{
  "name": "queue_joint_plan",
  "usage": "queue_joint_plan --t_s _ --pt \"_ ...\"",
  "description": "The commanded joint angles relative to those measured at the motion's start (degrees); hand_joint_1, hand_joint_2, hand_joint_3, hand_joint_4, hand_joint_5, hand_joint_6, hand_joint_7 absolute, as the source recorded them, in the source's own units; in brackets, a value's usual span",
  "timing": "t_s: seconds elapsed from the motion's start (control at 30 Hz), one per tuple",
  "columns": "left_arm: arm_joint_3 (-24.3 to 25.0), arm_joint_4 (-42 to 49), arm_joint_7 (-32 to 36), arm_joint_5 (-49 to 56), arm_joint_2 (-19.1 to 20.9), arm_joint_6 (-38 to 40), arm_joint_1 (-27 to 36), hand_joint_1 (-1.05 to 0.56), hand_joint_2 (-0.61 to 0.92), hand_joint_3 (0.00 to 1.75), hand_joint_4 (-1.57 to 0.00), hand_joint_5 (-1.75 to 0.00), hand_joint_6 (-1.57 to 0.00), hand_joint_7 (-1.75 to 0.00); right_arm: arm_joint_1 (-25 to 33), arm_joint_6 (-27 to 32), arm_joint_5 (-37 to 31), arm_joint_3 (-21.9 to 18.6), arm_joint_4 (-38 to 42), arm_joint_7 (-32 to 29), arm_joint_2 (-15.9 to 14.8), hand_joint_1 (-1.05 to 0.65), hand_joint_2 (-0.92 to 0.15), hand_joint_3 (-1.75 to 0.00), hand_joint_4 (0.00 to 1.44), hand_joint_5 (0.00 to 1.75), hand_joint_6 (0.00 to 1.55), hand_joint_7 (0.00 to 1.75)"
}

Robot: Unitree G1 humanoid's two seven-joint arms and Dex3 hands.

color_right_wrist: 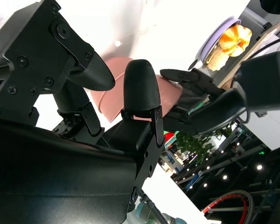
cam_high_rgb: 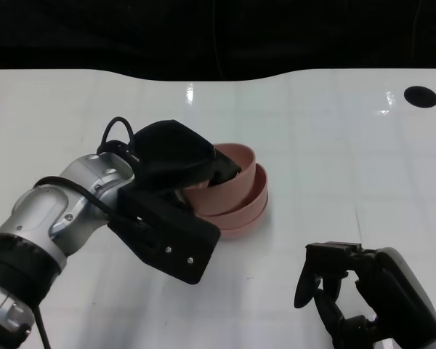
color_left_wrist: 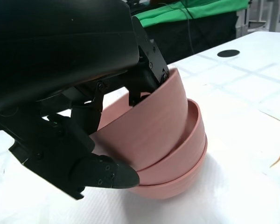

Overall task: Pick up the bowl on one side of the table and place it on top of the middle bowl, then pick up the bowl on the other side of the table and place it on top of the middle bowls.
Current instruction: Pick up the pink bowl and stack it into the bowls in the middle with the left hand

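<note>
**A:** Head view first. What's my left hand [cam_high_rgb: 176, 163] doing?

**B:** It's over the middle of the counter [cam_high_rgb: 334, 145], opening to release the top bowl [cam_high_rgb: 236, 163], which sits tilted in the pink stack [cam_high_rgb: 240, 207]. The hand comes in from the stack's left, with the low part of the rim by it and the raised side away from the hand.

**A:** And my right hand [cam_high_rgb: 349, 291]?

**B:** Low at the near right, well apart from the stack, holding nothing, fingers loosely curled. The left is the nearer one by far. No bowl lies out at either side in this view, so I judge this one is the last.

**A:** Left wrist view?

**B:** The fingers [color_left_wrist: 147, 70] hook over the rim of the top bowl [color_left_wrist: 149, 121]; another finger touches its outer wall from below. It leans steeply, upper rim away from the hand. Two bowls nest under it on the counter.

**A:** So the move turns on that tilt.

**B:** I'd say so: the rim away from the hand has to come down before the bowl sits level. There's open white counter all round, and the far edge is a good way off.

**A:** Right wrist view?

**B:** Mostly my own black fingers [color_right_wrist: 140, 88], apart and empty. Past them, a slice of pink bowl [color_right_wrist: 113, 98] with the left hand [color_right_wrist: 200, 105] on it.
</note>
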Motion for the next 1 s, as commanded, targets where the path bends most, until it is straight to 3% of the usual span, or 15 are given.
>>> queue_joint_plan --t_s 0.03,0.07,0.17,0.37,0.7,1.0 --pt "-0.54 1.21 3.32 1.69 -0.5 1.43 -1.22 -0.31 0.92 0.16 -0.72 -0.8 -0.8 -0.26 0.5 -0.25 0.09 -0.24 -0.47 -0.49 -0.18 -0.08 -0.13 -1.7 0.92 1.75 0.82 1.48" --pt "-0.78 1.19 4.28 2.48 -0.52 1.73 -1.17 -0.34 0.92 0.17 -0.64 -0.69 -0.69 -0.14 0.47 -0.19 0.08 -0.21 -0.51 -0.45 -0.16 -0.08 -0.13 -1.7 0.92 1.75 0.82 1.48" --pt "-1.39 0.78 5.38 3.89 -0.72 3.2 -0.84 -0.44 0.92 0.17 -0.42 -0.5 -0.51 -0.02 0.39 -0.26 0.14 -0.17 -0.43 -0.42 -0.14 -0.08 -0.13 -1.7 0.92 1.75 0.82 1.48" --pt "-2.43 0.5 8.0 5.29 -0.98 4.78 0.2 -0.58 0.92 0.13 -0.19 -0.33 -0.3 0.0 0.64 0.17 0.28 -0.17 -0.94 -0.09 -0.22 -0.09 -0.13 -1.71 0.92 1.75 0.82 1.48" --pt "-3.31 -3.06 5.79 5.77 0.8 7.47 2.98 -0.7 0.92 0.28 -0.04 -0.3 -0.22 0.0 0.65 0.36 0.26 -0.23 -1.13 -0.1 -0.26 -0.1 -0.13 -1.71 0.92 1.75 0.82 1.48" --pt "-0.43 -10.96 3.08 1.92 3.41 9.39 9.65 -0.7 0.92 0.28 -0.02 -0.33 -0.22 0.0 0.48 0.18 0.38 -0.22 -0.85 -0.19 -0.38 -0.09 -0.12 -1.7 0.92 1.75 0.83 1.47"
